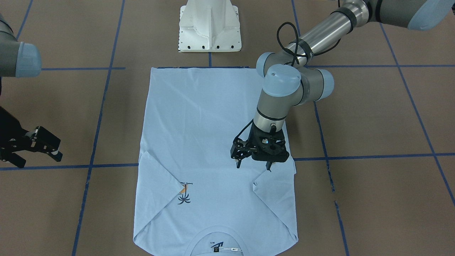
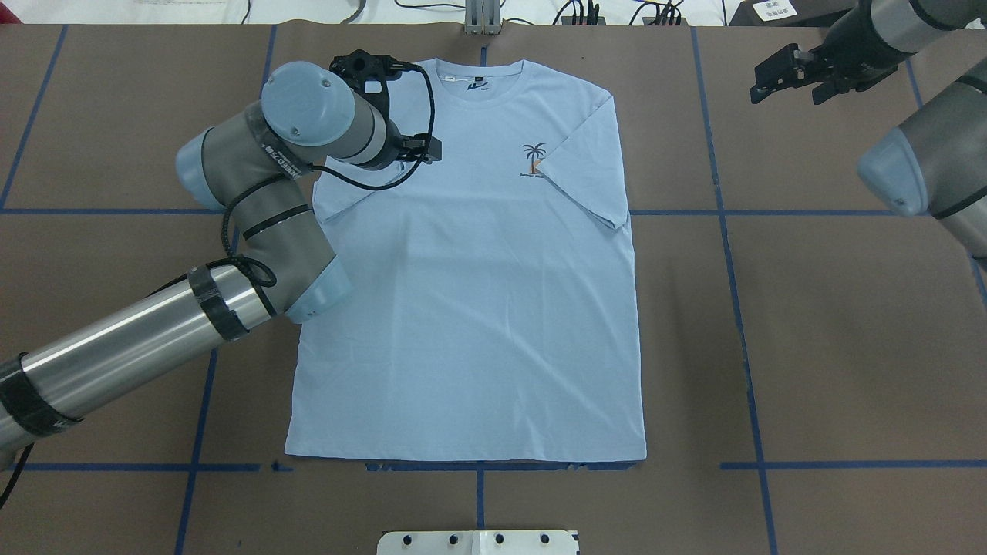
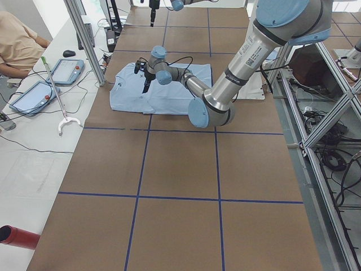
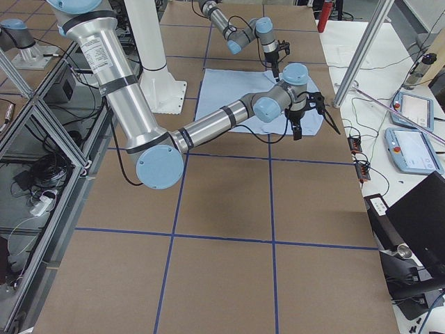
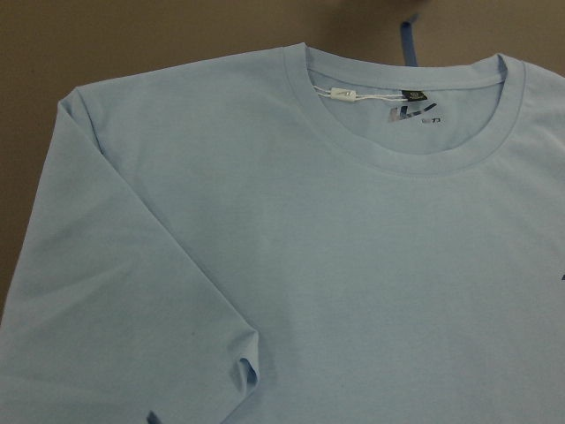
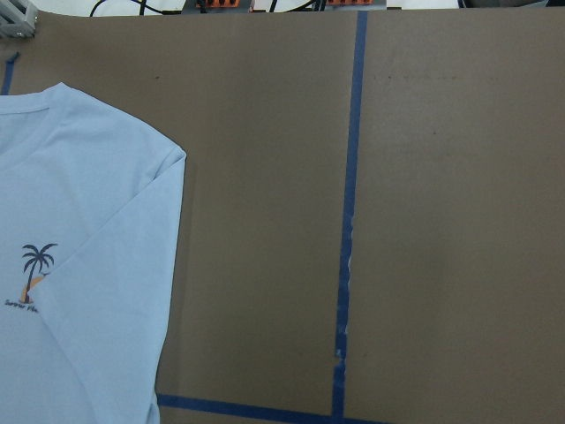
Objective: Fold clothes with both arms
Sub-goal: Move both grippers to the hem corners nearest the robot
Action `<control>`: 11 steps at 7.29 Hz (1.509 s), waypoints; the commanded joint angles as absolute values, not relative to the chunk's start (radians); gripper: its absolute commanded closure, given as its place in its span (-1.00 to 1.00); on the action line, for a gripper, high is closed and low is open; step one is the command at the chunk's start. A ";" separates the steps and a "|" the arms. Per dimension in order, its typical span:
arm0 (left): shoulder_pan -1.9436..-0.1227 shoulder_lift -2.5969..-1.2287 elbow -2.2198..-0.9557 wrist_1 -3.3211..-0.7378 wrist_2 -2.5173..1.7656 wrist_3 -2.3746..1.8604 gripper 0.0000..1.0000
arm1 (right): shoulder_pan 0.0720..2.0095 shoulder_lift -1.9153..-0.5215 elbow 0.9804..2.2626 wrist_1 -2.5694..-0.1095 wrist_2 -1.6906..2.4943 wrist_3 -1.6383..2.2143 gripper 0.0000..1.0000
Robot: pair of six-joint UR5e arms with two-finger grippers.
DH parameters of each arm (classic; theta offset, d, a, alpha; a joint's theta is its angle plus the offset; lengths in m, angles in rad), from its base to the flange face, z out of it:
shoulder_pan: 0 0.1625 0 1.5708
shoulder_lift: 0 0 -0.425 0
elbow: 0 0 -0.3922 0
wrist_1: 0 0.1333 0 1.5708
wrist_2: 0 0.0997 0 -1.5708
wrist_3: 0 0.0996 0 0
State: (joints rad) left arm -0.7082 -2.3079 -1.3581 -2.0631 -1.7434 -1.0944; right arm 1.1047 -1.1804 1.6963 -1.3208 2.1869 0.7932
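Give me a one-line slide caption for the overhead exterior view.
T-shirt lies flat; open left gripper hangs above its folded-in sleeve, open right gripper sits beyond the cloth.

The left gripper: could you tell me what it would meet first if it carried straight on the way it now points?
Most likely the T-shirt: the left gripper points down, open, over the cloth beside the folded-in sleeve. Its height above is unclear.

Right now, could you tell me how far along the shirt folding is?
Done: both sleeves lie folded inward on the flat T-shirt. In hand: nothing; the left hand is open over the shirt, the right hand open beside it. Left: folding the body.
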 commanded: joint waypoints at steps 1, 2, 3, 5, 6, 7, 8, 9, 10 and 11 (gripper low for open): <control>-0.703 -2.139 -1.599 -2.059 -1.778 -1.091 -1.00 | 0.917 -1.315 1.933 -1.321 1.998 1.130 -1.00; -0.666 -2.034 -1.738 -2.060 -1.779 -1.101 -1.00 | 0.809 -1.407 2.054 -1.321 1.921 1.276 -1.00; -0.628 -1.929 -1.863 -2.060 -1.776 -1.115 -1.00 | 0.684 -1.469 2.156 -1.321 1.834 1.443 -0.95; -0.496 -1.786 -2.033 -2.062 -1.700 -1.300 -1.00 | 0.356 -1.500 2.216 -1.324 1.510 1.768 -0.92; -0.417 -1.729 -2.077 -2.062 -1.659 -1.378 -0.99 | 0.247 -1.508 2.226 -1.324 1.406 1.854 -0.85; -0.340 -1.695 -2.079 -2.059 -1.596 -1.469 -0.69 | 0.197 -1.508 2.238 -1.324 1.367 1.894 -0.82; -0.274 -1.639 -2.072 -2.057 -1.539 -1.511 -0.47 | 0.183 -1.508 2.238 -1.325 1.346 1.894 -0.85; -0.243 -1.609 -2.065 -2.056 -1.525 -1.512 -0.47 | 0.184 -1.509 2.238 -1.327 1.345 1.894 -0.88; -0.215 -1.606 -2.056 -2.031 -1.523 -1.514 -0.47 | 0.183 -1.509 2.238 -1.331 1.345 1.893 -0.89; -0.207 -1.606 -2.057 -2.028 -1.523 -1.516 -0.47 | 0.183 -1.511 2.237 -1.333 1.345 1.893 -0.89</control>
